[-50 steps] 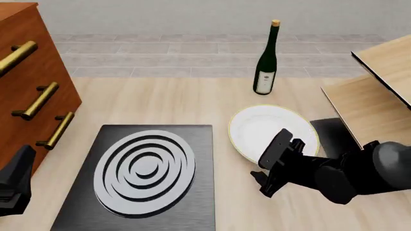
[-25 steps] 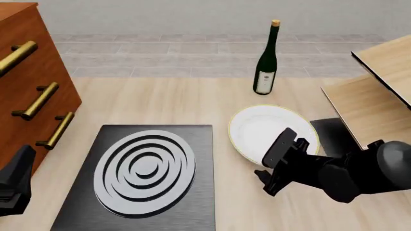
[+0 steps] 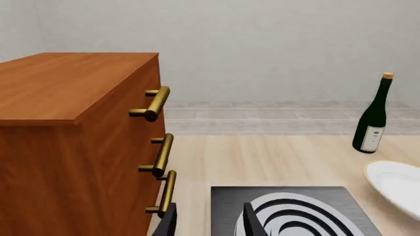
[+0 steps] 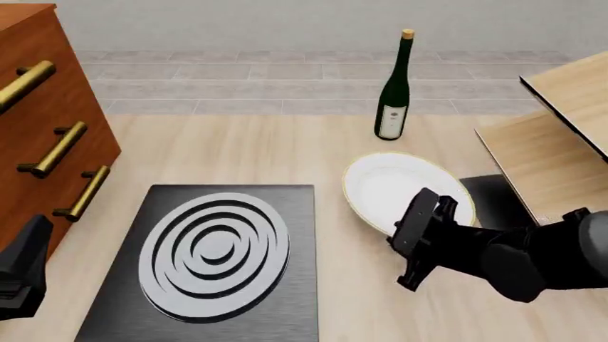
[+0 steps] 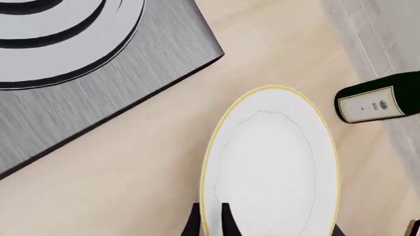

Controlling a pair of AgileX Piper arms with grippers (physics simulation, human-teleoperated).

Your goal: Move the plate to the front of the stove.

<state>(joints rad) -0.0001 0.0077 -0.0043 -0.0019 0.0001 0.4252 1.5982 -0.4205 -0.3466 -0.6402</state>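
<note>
The white plate (image 4: 391, 187) with its gold rim lies right of the stove (image 4: 223, 256), whose black slab carries silver rings. My right gripper (image 4: 411, 226) is at the plate's near edge. In the right wrist view its two fingers sit close together on either side of the plate (image 5: 272, 162) rim, so the right gripper (image 5: 208, 222) is shut on it. The stove's corner (image 5: 78, 64) shows beside the plate. My left gripper (image 4: 24, 274) rests low at the front left; the left wrist view shows the left gripper (image 3: 208, 223) open and holding nothing, near the stove (image 3: 295, 211).
A dark wine bottle (image 4: 394, 89) stands behind the plate. A brown drawer cabinet (image 4: 43, 121) with brass handles fills the left side. A light wooden shelf unit (image 4: 560, 135) sits at the right, with a plain black slab (image 4: 494, 199) at its foot.
The right gripper has slid a little to the right and toward the near edge, and the plate has shifted slightly right with it. The left arm has not moved.
</note>
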